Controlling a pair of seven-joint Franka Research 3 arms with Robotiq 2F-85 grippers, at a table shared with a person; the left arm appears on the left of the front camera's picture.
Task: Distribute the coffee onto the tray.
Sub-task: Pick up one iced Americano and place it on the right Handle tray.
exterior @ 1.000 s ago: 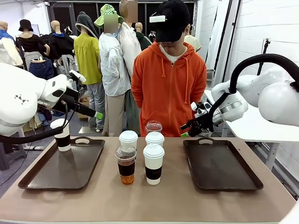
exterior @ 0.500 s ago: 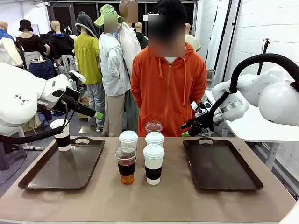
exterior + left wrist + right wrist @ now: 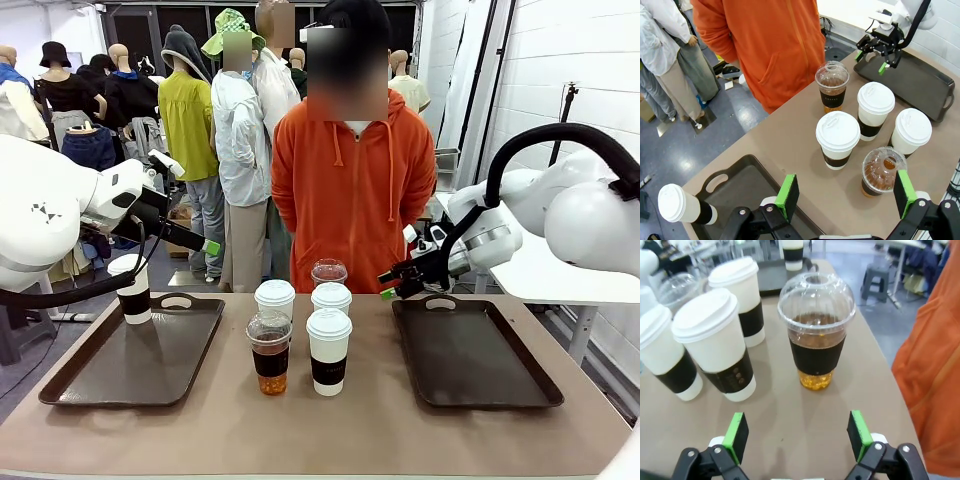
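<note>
No text can be read; faint marks on the sleeve of the far clear cup [image 3: 832,98] are too small to tell.

Two trays sit on the table [image 3: 330,430], the left tray [image 3: 130,362] and the right tray [image 3: 470,357] well apart. The lone paper cup [image 3: 131,290] stands upright in the left tray's far left corner. Between the trays, five cups bunch up. In the near row, the front dome-lidded cup [image 3: 269,352] is left of the front paper cup [image 3: 329,350]. Just behind come the middle-left paper cup [image 3: 275,298] and the middle-right paper cup [image 3: 331,297]. The rear dome-lidded cup [image 3: 328,271] is farthest back. The person [image 3: 350,190] stands across the table, behind the bunch.
</note>
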